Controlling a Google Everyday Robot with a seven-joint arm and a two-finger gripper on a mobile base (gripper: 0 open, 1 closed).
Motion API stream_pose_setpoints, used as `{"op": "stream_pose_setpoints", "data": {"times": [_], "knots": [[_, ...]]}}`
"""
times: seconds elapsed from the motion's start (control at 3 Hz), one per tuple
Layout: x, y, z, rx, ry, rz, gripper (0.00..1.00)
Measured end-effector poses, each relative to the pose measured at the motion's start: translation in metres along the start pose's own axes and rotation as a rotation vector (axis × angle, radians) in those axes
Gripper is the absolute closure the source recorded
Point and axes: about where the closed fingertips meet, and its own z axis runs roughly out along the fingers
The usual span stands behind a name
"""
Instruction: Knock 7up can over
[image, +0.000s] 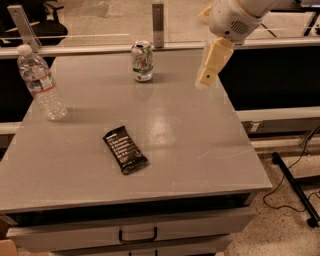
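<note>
Grey table (195, 135) bears upright 7up can (142, 61); pincer (205, 79) hovers right.

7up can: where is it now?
The 7up can stands at the table's far edge, mid-view; the gripper hangs to its right, the water bottle left.

Cream claw (205, 79) over grey table (200, 135); white-green can (142, 61)
</note>
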Motion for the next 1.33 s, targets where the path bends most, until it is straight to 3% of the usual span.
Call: {"op": "stream_pose_setpoints", "data": {"times": [0.33, 0.67, 1.0, 1.33], "knots": [[0.001, 0.001, 0.001, -0.002, 0.001, 0.000, 0.00], [-0.002, -0.019, 0.026, 0.028, -0.050, 0.042, 0.00], [-0.007, -0.059, 0.069, 0.073, -0.179, 0.124, 0.00], [-0.014, -0.100, 0.118, 0.084, -0.336, 0.223, 0.00]]}}
